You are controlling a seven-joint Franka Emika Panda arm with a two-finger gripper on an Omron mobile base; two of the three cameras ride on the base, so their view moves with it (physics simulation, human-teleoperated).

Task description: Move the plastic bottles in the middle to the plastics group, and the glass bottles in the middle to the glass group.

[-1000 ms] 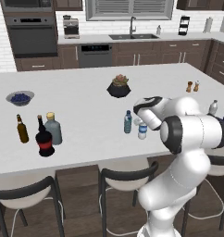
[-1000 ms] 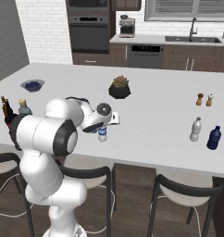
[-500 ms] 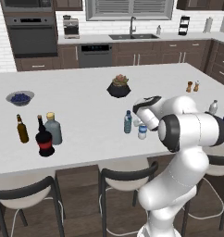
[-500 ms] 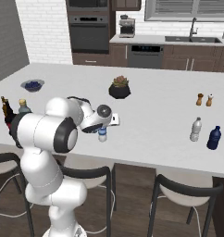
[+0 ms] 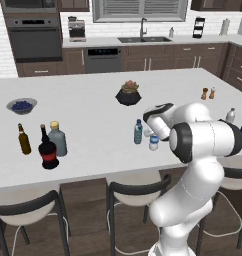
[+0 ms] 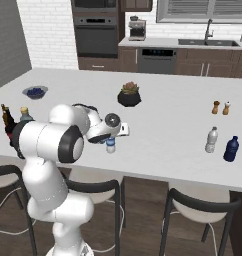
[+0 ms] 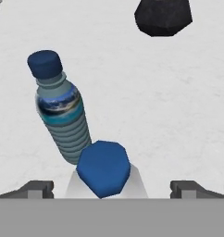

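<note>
My gripper (image 7: 112, 188) is open and hangs over the clear water bottle (image 7: 103, 169). Its blue cap sits between my two fingertips (image 7: 40, 188). That bottle stands at the counter's front (image 5: 153, 143), partly behind my hand (image 6: 110, 145). Just beyond it is the blue-tinted bottle (image 7: 62, 118), upright (image 5: 138, 132). At the left, the black bottle with a red label (image 5: 48, 151) stands by the slim brown bottle (image 5: 24, 139) and the grey-blue flask (image 5: 57, 139). At the right are the clear pale-capped bottle (image 6: 211, 140) and the dark blue container (image 6: 231, 149).
A potted plant in a black pot (image 5: 128, 94) stands mid-counter behind the bottles. A bowl of blueberries (image 5: 21, 105) is at the far left, and salt and pepper shakers (image 6: 221, 107) at the far right. Stools (image 5: 135, 192) line the counter's front edge.
The hand has barely shifted over the clear bottle. All bottles stand where they were.
</note>
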